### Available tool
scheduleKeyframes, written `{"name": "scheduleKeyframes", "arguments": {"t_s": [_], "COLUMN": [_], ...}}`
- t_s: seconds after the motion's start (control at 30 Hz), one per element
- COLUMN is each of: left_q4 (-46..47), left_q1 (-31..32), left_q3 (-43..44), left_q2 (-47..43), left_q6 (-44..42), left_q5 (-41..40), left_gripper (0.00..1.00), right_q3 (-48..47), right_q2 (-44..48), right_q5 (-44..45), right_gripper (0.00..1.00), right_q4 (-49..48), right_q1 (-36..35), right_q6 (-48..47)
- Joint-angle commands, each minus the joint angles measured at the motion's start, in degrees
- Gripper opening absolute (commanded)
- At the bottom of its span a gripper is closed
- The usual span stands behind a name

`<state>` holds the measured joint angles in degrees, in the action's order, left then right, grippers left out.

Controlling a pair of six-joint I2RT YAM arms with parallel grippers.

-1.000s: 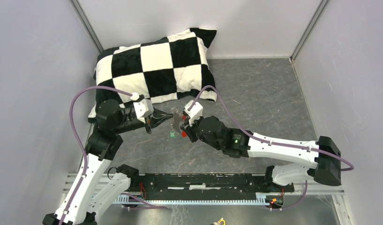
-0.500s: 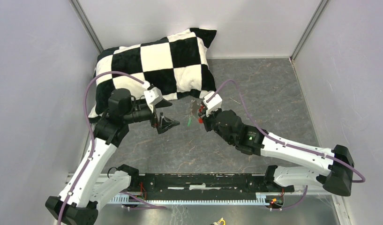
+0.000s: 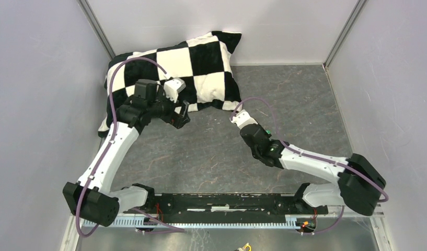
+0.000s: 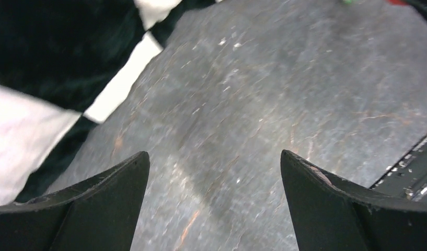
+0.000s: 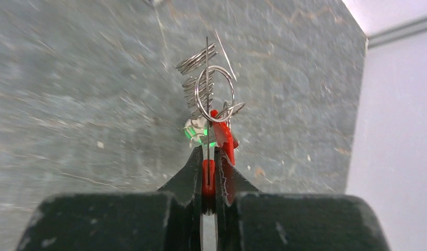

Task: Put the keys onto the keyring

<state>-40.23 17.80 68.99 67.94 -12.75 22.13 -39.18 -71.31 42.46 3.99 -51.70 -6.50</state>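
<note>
Two tools: the left tool (image 4: 214,156) hangs spread wide, nothing between its fingers, just beside the black-and-white chequered pillow (image 3: 174,68) in the far left corner of the grey stone-patterned counter (image 3: 305,94); the right tool (image 5: 207,152) is pressed together, pinching the thin silvery metal keyring (image 5: 215,94) by its wire and a red plastic part (image 5: 208,177).
Keyring: held off the counter near its middle, towards the far edge, loops jutting past the fingertips.
Keys: the tiny green-headed key (image 5: 196,133) sits against the loops; a second, bright red plastic piece (image 5: 225,137) touches them too. Which red bit is the key's head and which the curved tag, I cannot tell.
Done: both keys seem gathered on the ring.
Left: probably only checking the threading and setting the bunch down.
</note>
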Motion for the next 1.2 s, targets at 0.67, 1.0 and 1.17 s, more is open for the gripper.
{"name": "scheduleKeyframes", "arguments": {"t_s": [0.67, 1.0, 1.17], "left_q4": [15.72, 28.94, 46.41], "left_q1": [-16.87, -26.78, -27.5], "left_q3": [-19.92, -28.63, -40.53], "left_q2": [-7.31, -9.43, -10.84], "left_q6": [-3.12, 1.31, 4.31], "left_q5": [0.69, 7.46, 7.03], "left_gripper": [1.0, 1.0, 1.0], "right_q3": [-0.52, 15.5, 37.69], "right_q2": [-3.5, 26.45, 37.01], "right_q5": [-11.79, 1.57, 12.97], "right_gripper": [0.98, 0.98, 0.98], "right_q4": [-1.1, -8.1, -39.87], "right_q1": [3.75, 16.47, 21.86], "right_q6": [-0.57, 4.38, -5.58]}}
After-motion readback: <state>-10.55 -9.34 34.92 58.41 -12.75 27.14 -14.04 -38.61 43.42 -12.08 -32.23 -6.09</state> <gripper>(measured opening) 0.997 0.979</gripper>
